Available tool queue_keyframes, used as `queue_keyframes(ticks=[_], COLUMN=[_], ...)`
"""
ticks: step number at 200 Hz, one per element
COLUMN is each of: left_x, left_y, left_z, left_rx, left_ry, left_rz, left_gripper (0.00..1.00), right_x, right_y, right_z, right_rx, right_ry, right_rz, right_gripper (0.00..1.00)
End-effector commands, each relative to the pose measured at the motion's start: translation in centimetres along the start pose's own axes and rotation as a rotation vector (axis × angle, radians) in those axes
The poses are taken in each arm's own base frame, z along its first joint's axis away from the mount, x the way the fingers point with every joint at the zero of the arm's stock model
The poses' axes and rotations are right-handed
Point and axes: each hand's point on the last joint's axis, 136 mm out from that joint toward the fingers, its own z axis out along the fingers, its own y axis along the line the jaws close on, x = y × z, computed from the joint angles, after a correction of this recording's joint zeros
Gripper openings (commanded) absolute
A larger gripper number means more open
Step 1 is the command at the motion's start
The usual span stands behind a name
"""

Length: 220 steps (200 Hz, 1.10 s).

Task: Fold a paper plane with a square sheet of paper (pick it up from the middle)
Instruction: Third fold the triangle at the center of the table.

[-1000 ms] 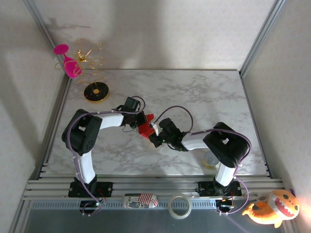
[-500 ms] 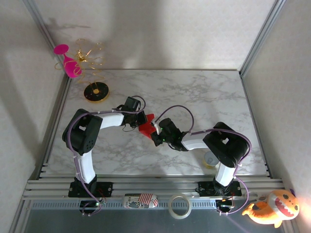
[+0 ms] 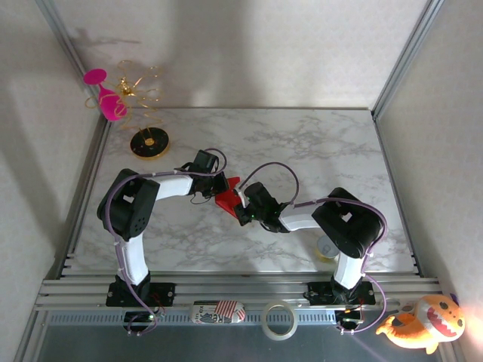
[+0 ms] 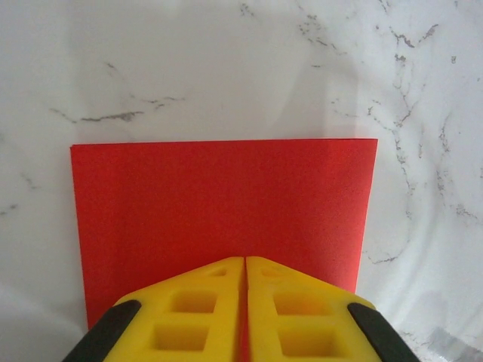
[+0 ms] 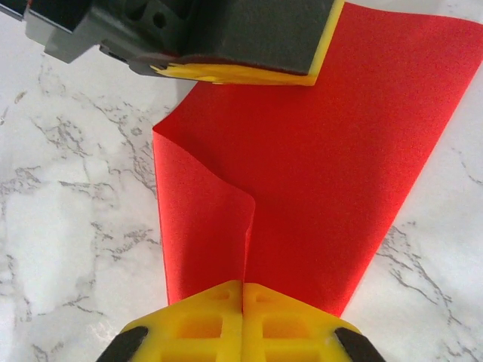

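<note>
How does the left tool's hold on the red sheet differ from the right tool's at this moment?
At the left tool the square sheet of paper spreads out flat and smooth; at the right tool one side curls up into a loose flap. From above, the left tool reaches the sheet from the left, the right tool from the right. Both have yellow fingers and are shut, the right one on an edge of the sheet, the left one on top of it, in from the edges.
</note>
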Motion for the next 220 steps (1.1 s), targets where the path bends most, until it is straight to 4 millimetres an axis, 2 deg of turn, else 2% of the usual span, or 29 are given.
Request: queue_keyframes(ticks=[1, 115, 220], left_x=[2.73, 2.70, 2.71], left_y=[3.13, 3.34, 3.23], left_z=[1.52, 1.54, 1.51], left_rx=[-0.114, -0.123, -0.119], left_ry=[0.087, 0.079, 0.079], left_rz=[-0.002, -0.011, -0.013], left_gripper=[0.10, 0.11, 0.12], right_x=[-0.54, -0.15, 0.27], right_y=[-0.38, 0.42, 0.09], right_z=[0.34, -0.29, 0.29], right_rx=[0.014, -0.009, 0.009], right_ry=[-0.003, 0.093, 0.118], right_rz=[-0.009, 0.072, 0.095], right_gripper=[0.08, 0.09, 0.09])
